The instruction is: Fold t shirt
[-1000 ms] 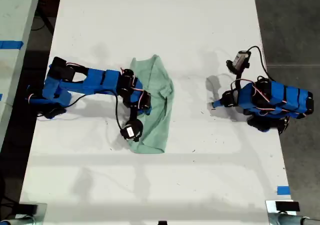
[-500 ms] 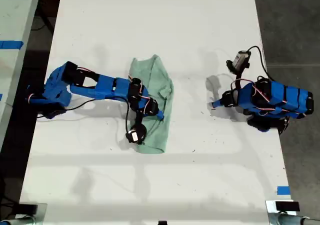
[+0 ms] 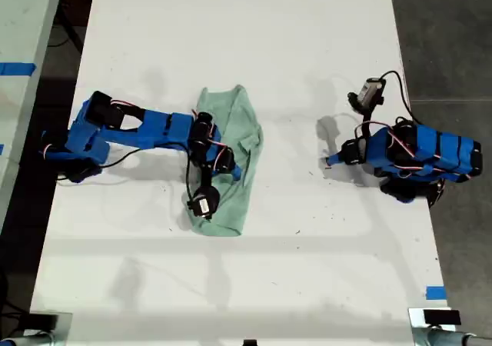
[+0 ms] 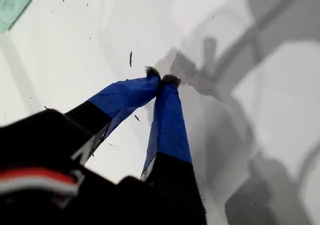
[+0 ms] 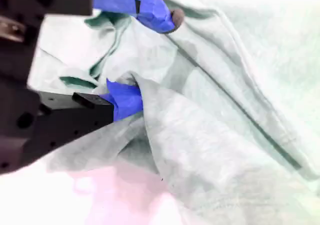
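T shirt (image 3: 227,165): pale mint-green, wrinkled, gathered into a long narrow strip on the white table (image 3: 231,38); folding judged partly done, strip not yet folded end to end. Second gripper (image 5: 145,55): jaws spread, one under a fabric ridge of the t shirt. First gripper (image 4: 161,80): well apart from the t shirt, tips pressed together, empty.

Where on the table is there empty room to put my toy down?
The white table is bare beyond the t shirt, and between it and my first gripper. The strip along the exterior view's bottom is bare too. It is crowded where my second gripper sits on the shirt.
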`<state>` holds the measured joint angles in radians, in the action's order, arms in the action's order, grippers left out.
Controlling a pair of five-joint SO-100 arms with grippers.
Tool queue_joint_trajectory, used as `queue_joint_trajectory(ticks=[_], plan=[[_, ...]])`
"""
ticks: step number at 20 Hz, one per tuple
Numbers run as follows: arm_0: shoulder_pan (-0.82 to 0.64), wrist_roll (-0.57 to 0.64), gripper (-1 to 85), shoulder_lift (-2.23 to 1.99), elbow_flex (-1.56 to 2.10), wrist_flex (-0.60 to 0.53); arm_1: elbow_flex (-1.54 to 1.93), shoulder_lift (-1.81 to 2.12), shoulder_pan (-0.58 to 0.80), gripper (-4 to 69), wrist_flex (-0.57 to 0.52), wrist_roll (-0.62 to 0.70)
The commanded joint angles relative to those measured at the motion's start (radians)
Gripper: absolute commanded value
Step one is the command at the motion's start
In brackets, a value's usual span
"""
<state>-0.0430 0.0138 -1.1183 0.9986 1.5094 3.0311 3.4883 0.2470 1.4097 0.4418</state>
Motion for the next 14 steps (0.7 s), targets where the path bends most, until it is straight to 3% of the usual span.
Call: queue_joint_trajectory(ticks=[1, 7, 10, 14], plan=[[-0.008, -0.018, 19.9, -0.14, -0.015, 0.048, 0.037, 0.012, -0.002, 1.9, 0.002, 0.023], [-0.028, -0.034, 18.9, -0.311, 0.209, 0.08, 0.037, 0.012, -0.002, 1.9, 0.002, 0.025], [-0.025, -0.035, 17.6, -0.202, 0.118, 0.08, 0.037, 0.012, 0.002, 1.9, 0.002, 0.026], [0.014, 0.118, 17.4, -0.04, -0.025, 0.052, 0.037, 0.012, 0.002, 1.9, 0.002, 0.026]])
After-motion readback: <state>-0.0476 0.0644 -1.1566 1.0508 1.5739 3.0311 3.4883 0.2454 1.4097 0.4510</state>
